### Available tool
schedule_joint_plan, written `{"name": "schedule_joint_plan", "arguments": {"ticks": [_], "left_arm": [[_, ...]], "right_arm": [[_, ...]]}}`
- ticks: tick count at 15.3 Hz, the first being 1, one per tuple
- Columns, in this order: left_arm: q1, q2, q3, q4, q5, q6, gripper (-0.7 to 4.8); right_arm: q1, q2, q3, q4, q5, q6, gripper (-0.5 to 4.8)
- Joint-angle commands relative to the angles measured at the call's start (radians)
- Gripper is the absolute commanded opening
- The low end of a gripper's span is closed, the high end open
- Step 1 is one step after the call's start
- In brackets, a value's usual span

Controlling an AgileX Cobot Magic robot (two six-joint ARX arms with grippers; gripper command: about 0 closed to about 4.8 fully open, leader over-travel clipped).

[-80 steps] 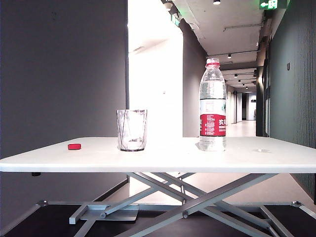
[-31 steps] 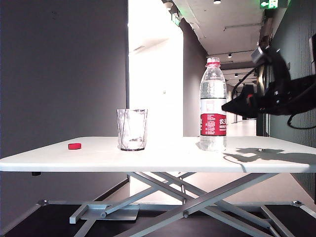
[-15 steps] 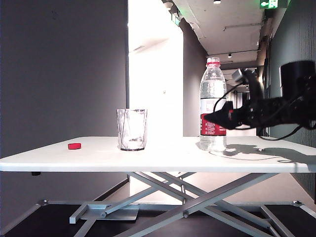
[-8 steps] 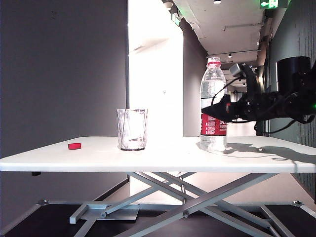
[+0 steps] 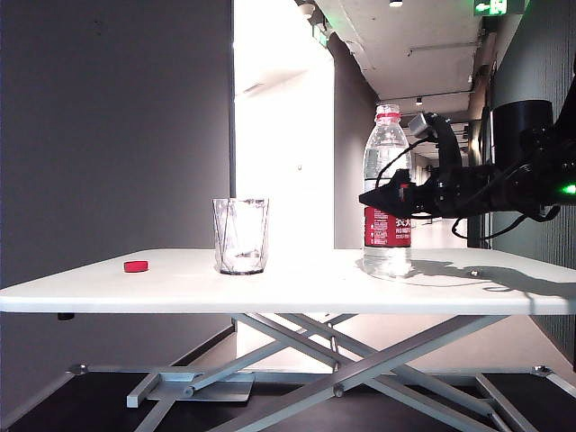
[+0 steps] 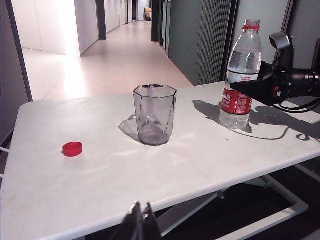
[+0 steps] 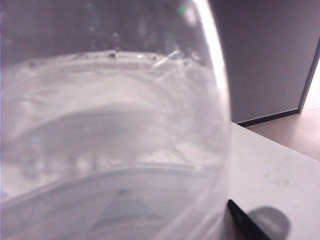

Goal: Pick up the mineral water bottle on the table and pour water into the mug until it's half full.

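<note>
Mineral water bottle (image 5: 388, 193): tall, clear plastic, ribbed body, pinkish-red neck ring, no cap on the neck. It stands upright on the table (image 5: 297, 290). Water inside shows in the right wrist view as a level line high across the curved wall (image 7: 110, 145), which fills most of that frame. The red label band carries white characters, too small to read.

Mug (image 5: 240, 236): short clear faceted tumbler, no handle, tapering toward its base, upright, well apart from the bottle on the side away from the right arm. It looks empty, though the clear glass makes this uncertain. Beyond the mug from the bottle, a small red cap (image 5: 136, 266) lies flat on the tabletop.

Right gripper (image 5: 389, 200): at the bottle's mid-height, just above the label, jaws spread wide on either side of the body. Whether the fingers touch the plastic I cannot tell. One dark fingertip (image 7: 245, 222) shows just beside the bottle wall.

Left gripper (image 6: 140, 225): well away from the bottle, off the near table edge, fingertips pressed together, holding nothing.

Surface: white flat top on a grey scissor-lift frame (image 5: 360, 355). Room: dark grey walls, and a long lit corridor behind the bottle. A green exit sign (image 5: 499, 7) hangs at the ceiling; its marking is not legible.
</note>
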State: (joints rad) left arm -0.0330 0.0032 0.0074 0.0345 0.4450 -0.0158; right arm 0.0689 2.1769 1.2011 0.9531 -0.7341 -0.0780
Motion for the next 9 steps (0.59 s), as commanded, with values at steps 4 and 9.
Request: {"name": "schedule_joint_plan", "arguments": {"ticks": [4, 9], "left_arm": [[-0.001, 0.0, 0.003, -0.004, 0.005, 0.006, -0.05], [-0.001, 0.0, 0.003, -0.005, 0.004, 0.008, -0.05]], "right_arm": [[0.008, -0.004, 0.004, 0.024, 0.041, 0.003, 4.79], [0.008, -0.005, 0.004, 0.026, 0.048, 0.003, 4.65]]}}
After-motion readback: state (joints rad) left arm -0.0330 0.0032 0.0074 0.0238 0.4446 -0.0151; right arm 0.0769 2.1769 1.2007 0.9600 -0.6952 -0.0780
